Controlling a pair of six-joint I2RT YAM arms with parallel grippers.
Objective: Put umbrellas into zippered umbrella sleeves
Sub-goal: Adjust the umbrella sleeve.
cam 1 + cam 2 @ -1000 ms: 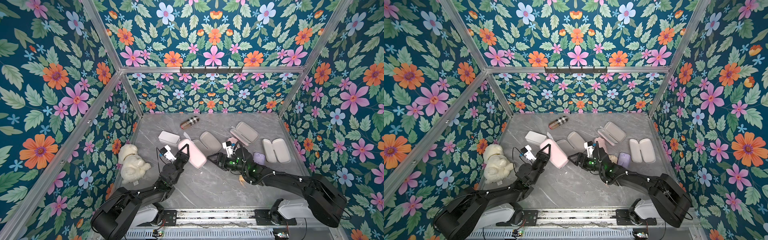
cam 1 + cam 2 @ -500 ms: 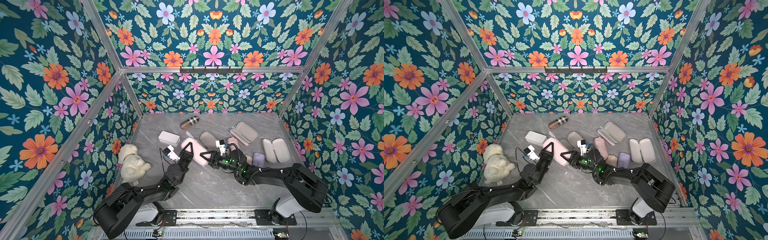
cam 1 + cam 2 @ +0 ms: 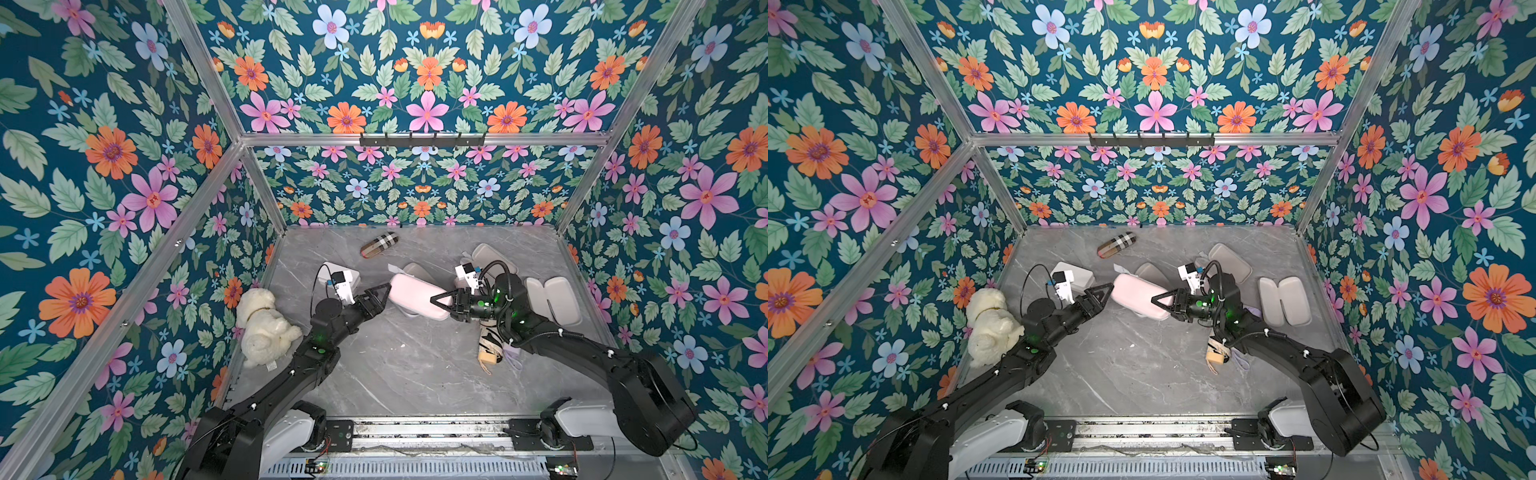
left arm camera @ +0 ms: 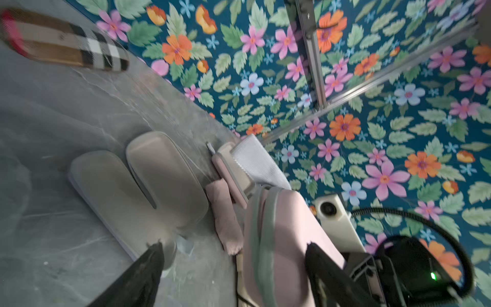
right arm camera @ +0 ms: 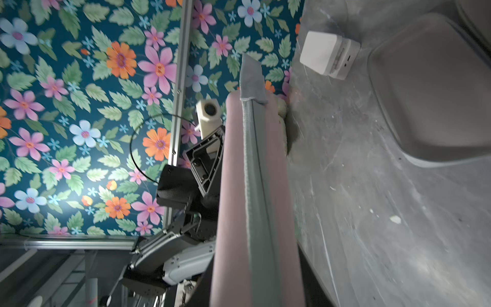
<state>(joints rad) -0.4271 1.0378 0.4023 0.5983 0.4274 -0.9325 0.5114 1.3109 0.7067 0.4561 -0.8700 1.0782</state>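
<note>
Top views: right tool (image 3: 436, 301) clamps pink sleeve (image 3: 415, 293); left tool (image 3: 384, 296) wide, empty; cream umbrella (image 3: 490, 347) under right arm (image 3: 561, 338).

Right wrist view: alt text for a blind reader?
Closed pink sleeve, grey zipper facing the camera, fills the centre, held by the right gripper. Beyond it the left gripper; white box and open sleeve on the grey table.

Site: I read a lab robot cell | signs: floral panels (image 3: 424, 62), aluminium frame (image 3: 291, 139), arm bases (image 3: 291, 432) on a rail (image 3: 428, 434).
</note>
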